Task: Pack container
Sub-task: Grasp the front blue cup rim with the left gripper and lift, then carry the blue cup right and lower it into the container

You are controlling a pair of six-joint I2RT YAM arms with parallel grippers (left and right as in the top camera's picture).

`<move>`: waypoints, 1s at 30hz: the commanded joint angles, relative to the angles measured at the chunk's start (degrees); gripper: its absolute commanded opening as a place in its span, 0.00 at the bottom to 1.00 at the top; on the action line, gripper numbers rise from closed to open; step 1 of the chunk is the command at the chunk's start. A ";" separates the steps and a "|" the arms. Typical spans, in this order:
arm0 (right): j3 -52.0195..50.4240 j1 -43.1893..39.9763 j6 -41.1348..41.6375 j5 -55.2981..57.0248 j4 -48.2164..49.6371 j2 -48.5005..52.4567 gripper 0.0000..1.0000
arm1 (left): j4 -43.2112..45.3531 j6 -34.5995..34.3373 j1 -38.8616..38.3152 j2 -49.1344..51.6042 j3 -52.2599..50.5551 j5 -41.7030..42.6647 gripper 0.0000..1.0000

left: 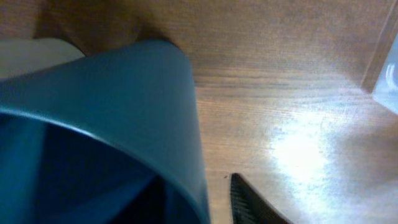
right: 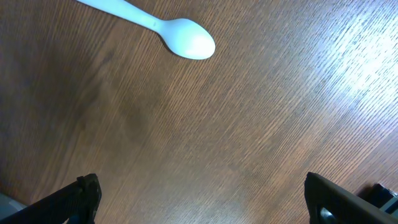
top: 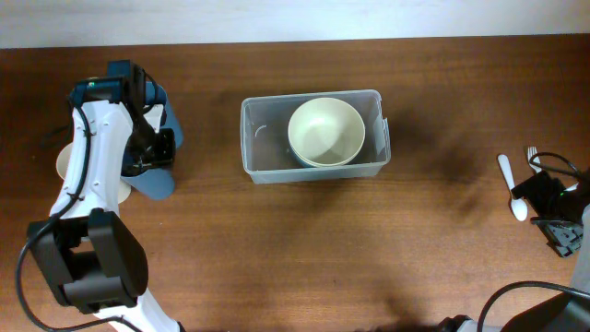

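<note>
Container (top: 261,161) sits mid-counter (top: 304,249), cream bowl (top: 325,131) inside. Your left pincer (top: 157,148) is closing on a tilted blue bowl (left: 124,112) well left of it. Your right pincer (right: 199,193) is spread wide, white spoon (right: 186,38) near.

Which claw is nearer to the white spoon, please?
Right. The right claw hovers just beside the spoon; the left claw is across the table, by the blue cup.
</note>
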 commanded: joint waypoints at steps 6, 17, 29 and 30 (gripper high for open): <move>0.02 -0.13 0.48 -0.13 0.02 -0.04 0.99 | -3.50 0.52 -0.02 0.52 3.78 -0.37 0.02; 0.02 -0.13 0.48 -0.13 0.02 -0.04 0.99 | -9.25 -0.79 -0.13 0.46 8.57 0.04 0.01; 0.02 -0.13 0.48 -0.13 0.02 -0.04 0.99 | -17.44 -0.79 -10.36 0.07 28.98 4.79 0.02; 0.02 -0.13 0.48 -0.13 0.02 -0.04 0.98 | -18.16 -0.81 -12.37 0.07 31.17 4.76 0.01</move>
